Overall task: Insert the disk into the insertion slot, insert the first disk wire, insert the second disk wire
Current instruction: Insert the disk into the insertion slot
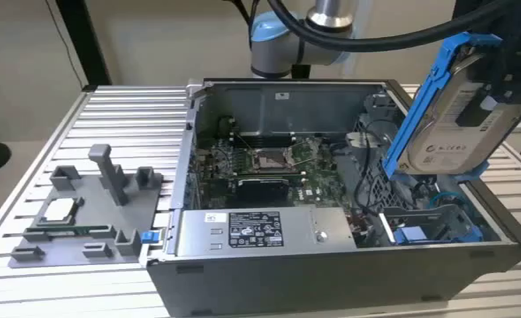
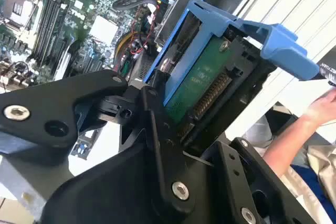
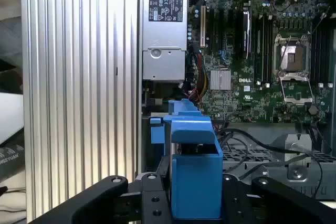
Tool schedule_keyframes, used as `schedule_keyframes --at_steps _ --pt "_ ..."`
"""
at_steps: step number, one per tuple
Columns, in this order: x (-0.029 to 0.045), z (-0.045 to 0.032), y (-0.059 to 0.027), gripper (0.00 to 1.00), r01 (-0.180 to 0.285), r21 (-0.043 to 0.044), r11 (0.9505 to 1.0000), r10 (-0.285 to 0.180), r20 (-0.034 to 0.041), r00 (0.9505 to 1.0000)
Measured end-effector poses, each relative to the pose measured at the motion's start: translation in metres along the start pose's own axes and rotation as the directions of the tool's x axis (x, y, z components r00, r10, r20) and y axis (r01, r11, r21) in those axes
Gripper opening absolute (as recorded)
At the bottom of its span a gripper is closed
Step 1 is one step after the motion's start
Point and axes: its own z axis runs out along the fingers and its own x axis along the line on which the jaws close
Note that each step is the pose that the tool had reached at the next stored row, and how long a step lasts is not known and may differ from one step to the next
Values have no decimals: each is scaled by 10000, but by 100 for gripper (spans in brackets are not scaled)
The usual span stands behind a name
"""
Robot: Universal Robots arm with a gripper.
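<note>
On the near corner of the slatted table (image 1: 110, 119), at the exterior view's left, a grey parts tray (image 1: 83, 218) lay beside an open computer case (image 1: 331, 278). Just inside the case's near wall sat a labelled grey power box (image 1: 251, 230). The drive bay (image 1: 428, 228), with its blue clips, filled the near corner on the exterior view's right. Above that corner and well clear of the bay, the gripper (image 1: 482, 99) held the disk (image 1: 450, 126) on edge and tilted, its jaws closed on the blue frame. In the first wrist view, black fingers (image 3: 152, 203) pressed either side of that frame. Deeper in, the motherboard (image 1: 269, 169) covered the case floor. Beyond the far wall stood the arm's blue-grey base (image 1: 283, 40). In the second wrist view, a person's hand (image 2: 323, 106) showed past the table's edge.
</note>
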Motion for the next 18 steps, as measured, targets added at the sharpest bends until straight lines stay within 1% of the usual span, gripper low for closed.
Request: schedule_keyframes --at_steps 6,18 --pt "0 9 0 0 0 0 10000 0 1 10000" --pt "0 51 -2 0 0 0 10000 0 -1 10000"
